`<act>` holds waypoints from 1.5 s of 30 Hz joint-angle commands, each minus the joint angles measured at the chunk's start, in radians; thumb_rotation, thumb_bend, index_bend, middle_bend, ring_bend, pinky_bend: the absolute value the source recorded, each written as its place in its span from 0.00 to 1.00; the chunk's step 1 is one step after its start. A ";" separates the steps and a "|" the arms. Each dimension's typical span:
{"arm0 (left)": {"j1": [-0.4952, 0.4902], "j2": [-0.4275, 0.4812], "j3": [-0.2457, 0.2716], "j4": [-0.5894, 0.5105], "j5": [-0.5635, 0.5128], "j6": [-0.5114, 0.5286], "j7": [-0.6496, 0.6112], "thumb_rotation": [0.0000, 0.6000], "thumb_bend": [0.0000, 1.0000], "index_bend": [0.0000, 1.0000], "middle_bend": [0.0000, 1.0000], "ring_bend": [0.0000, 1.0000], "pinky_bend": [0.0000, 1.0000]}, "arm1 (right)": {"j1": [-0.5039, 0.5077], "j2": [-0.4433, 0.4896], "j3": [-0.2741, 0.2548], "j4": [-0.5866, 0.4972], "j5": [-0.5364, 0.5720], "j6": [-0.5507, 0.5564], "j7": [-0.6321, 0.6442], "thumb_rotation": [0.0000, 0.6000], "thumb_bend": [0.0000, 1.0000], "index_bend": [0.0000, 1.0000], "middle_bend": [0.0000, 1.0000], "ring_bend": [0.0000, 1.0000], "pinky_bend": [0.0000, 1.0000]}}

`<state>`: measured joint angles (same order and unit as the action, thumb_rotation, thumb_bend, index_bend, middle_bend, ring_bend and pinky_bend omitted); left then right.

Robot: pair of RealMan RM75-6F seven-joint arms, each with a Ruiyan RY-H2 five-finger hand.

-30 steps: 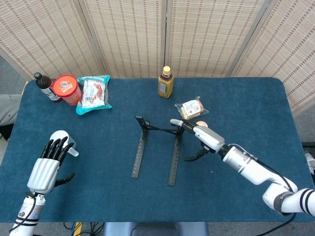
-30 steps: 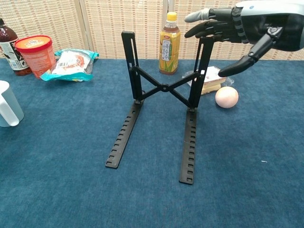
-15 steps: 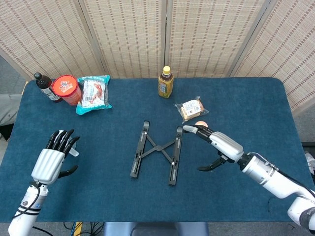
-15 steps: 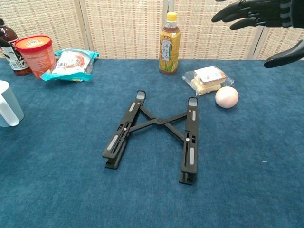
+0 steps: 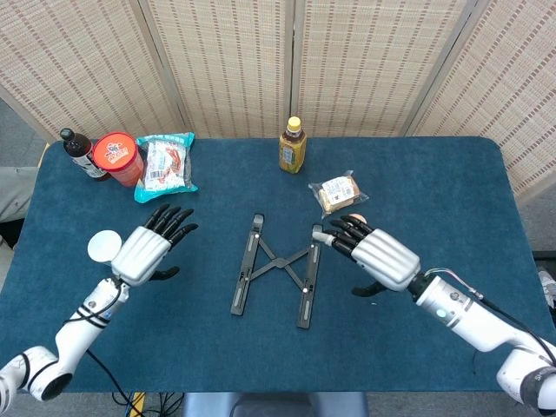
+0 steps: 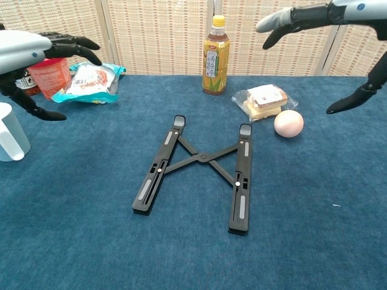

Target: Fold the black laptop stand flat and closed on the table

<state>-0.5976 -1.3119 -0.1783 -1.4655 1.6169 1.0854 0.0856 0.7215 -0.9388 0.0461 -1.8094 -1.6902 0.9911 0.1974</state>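
Laptop stand [image 5: 278, 269] lies flat at the middle of the blue bench [image 5: 434, 182], black, its two slotted rails joined by a thin X-shaped brace. The rails run lengthwise from the near edge toward the far edge, spread slightly wider at the near ends in the head view.

To its left, the left hand [image 5: 149, 248] hovers above the bench, palm down, fingers spread and stretched toward the far side, thumb hanging beneath; it holds nothing. A white cup [image 5: 102, 247] stands just beside it.

To the right of the stand, the right hand [image 5: 373, 252] hangs palm down, its dark fingers extended and apart toward the far end of the right rail, thumb dropped low; it too holds nothing. Whether the fingertips touch the rail cannot be told from the head view; in the chest view the hand rides well above the bench.
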 commanded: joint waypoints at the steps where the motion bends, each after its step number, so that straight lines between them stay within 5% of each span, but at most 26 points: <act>1: -0.089 -0.083 -0.017 0.114 0.009 -0.062 -0.070 1.00 0.13 0.16 0.04 0.00 0.00 | 0.023 -0.053 0.021 -0.023 0.012 -0.043 -0.133 1.00 0.00 0.00 0.17 0.00 0.00; 13: -0.239 -0.252 -0.014 0.373 -0.030 -0.164 -0.172 1.00 0.13 0.15 0.04 0.00 0.00 | 0.014 -0.188 -0.007 -0.004 -0.014 -0.062 -0.389 1.00 0.00 0.00 0.09 0.00 0.00; 26: -0.332 -0.421 -0.024 0.599 -0.119 -0.239 -0.252 1.00 0.13 0.11 0.04 0.00 0.00 | 0.002 -0.371 0.022 0.087 0.078 -0.049 -0.582 1.00 0.00 0.00 0.00 0.00 0.00; 45: -0.379 -0.559 0.019 0.796 -0.152 -0.290 -0.341 1.00 0.13 0.07 0.04 0.00 0.00 | 0.001 -0.512 0.019 0.239 0.148 -0.041 -0.644 1.00 0.00 0.00 0.00 0.00 0.00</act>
<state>-0.9742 -1.8663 -0.1614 -0.6744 1.4674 0.7982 -0.2514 0.7234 -1.4490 0.0668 -1.5717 -1.5429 0.9510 -0.4459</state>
